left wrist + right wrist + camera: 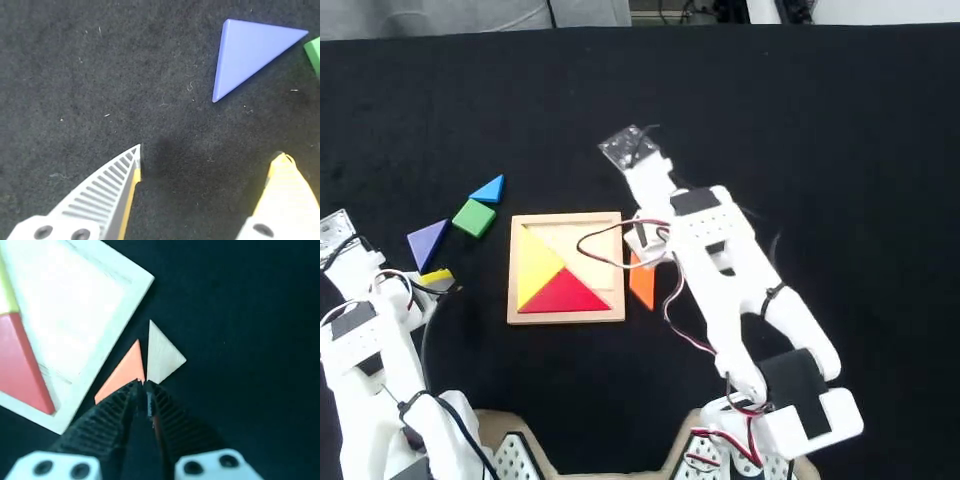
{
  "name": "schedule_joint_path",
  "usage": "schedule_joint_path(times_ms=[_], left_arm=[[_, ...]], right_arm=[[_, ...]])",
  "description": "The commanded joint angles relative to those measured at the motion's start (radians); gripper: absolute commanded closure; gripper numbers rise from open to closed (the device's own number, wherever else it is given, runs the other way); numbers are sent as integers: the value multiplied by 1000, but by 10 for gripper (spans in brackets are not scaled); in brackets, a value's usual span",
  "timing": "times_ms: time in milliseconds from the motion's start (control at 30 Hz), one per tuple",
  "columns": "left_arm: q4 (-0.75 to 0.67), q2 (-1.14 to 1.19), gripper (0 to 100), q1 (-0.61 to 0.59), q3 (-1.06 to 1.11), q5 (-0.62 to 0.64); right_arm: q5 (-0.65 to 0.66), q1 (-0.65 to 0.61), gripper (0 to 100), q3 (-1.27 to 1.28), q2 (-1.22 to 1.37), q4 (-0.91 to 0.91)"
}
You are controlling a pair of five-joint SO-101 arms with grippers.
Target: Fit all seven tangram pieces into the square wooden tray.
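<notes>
Orange piece (122, 372) touching right gripper (145, 386) tips, beside wooden tray (136, 289); fingers pressing together, probably for nudging it in. Left gripper (210, 152) gaping wide, purple triangle (250, 52) ahead.

No readable writing

No lettering, number, label or sign can be made out on the square wooden tray (566, 217), on the purple triangle (250, 55), on the orange piece (642, 287) or on the black counter (820, 120). These surfaces are seen plain.
</notes>
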Motion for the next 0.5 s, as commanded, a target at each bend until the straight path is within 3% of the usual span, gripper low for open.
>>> schedule_joint_path(times_ms=[0,200,400,467], left_arm=[[-14,-12,615,5,-10,-3],[-15,-15,615,7,2,-3],[-15,-14,615,7,1,-3],[-15,-14,615,7,1,-3]], right_arm=[[-58,14,985,1,-39,-26],[-186,3,815,19,-44,-23],[-417,-95,813,28,-39,-26],[-428,-135,812,31,-39,-21]])
